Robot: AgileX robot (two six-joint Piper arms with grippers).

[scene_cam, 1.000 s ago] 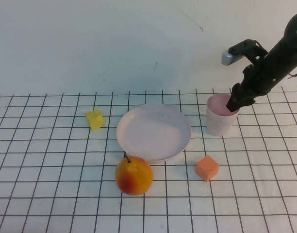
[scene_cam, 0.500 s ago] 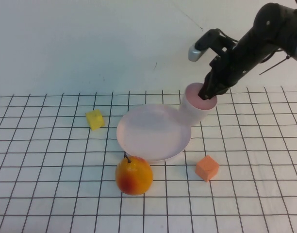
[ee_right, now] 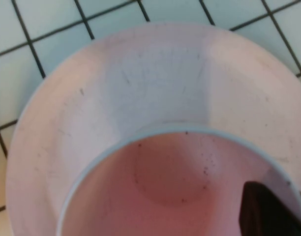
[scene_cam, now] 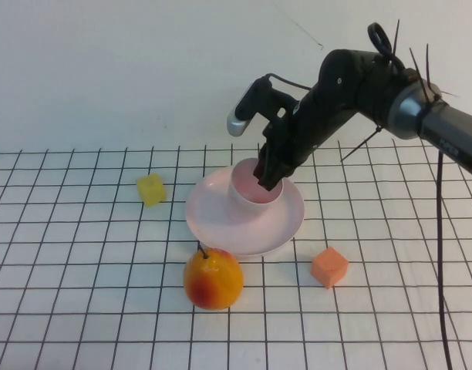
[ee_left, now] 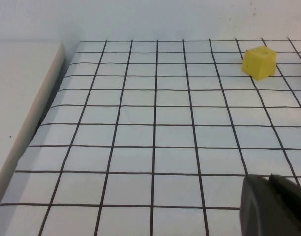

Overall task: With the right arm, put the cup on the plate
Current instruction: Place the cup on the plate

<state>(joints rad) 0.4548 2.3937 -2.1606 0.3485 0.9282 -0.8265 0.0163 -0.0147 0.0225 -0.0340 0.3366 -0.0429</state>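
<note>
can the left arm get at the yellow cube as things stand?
Probably yes. The yellow cube sits alone on bare grid cloth with nothing between it and the left gripper. The right gripper is off over the plate, shut on the cup.

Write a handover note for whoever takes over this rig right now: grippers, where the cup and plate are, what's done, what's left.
Right gripper: shut on the rim of the cup, one finger inside.
Left gripper: parked high over the grid mat, away from the job; only its tip shows.
Cup: upright, over the middle of the plate; whether it already rests there is unclear.
Done: cup brought over the plate.
Left: set it down if needed, open the right gripper, lift clear.
</note>
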